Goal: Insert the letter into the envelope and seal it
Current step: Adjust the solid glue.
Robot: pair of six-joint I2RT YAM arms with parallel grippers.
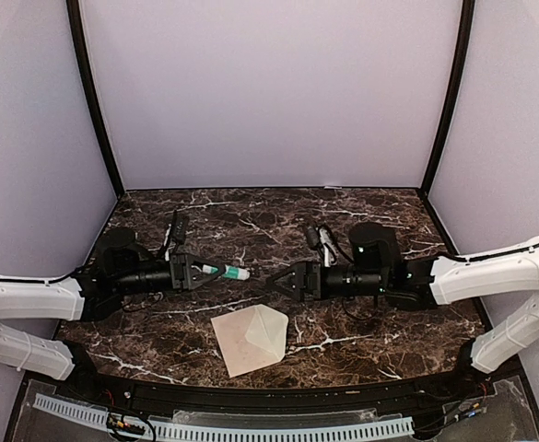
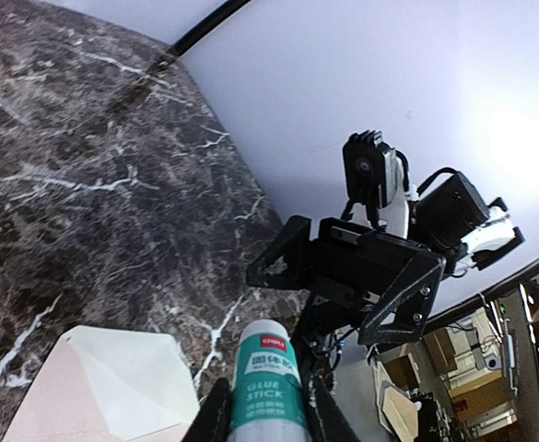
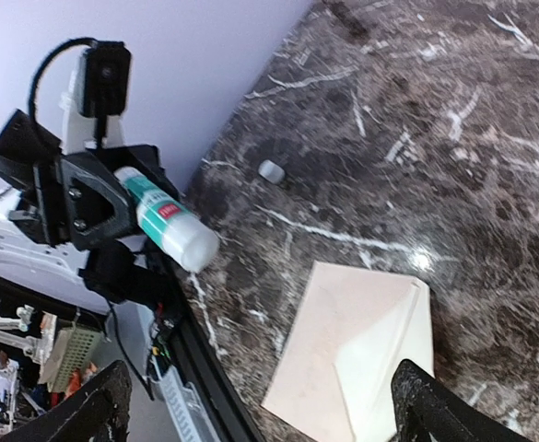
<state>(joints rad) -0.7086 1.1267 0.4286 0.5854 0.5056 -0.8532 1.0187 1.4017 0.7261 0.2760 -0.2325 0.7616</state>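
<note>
Starting from the envelope (image 1: 251, 339): lies flat on the dark marble table (image 1: 380, 212), toward the near edge, just in front of the gap between the two arm tips, touched by neither. Looks cream with a faint pink cast on the body. Pointed flap (image 1: 275, 324) folded open to the right, paler inside face up, diagonal creases plain to see. No separate letter in sight anywhere; probably tucked inside, though impossible to confirm from these views.

Farther out, left gripper (image 1: 200, 271) pinched on a green-and-white glue stick (image 1: 225, 272), held level above the table, white tip aimed at the right gripper (image 1: 274, 281). That one spread wide, gripping nothing, facing the tip from just beside it. On the marble beyond, a small pale piece (image 3: 271, 170), possibly the stick's cap.

Reads as the sealing step, glue made ready. Next calls for handing the stick across above the table, the right gripper closing on it before the left lets go, the envelope staying untouched meanwhile
</note>
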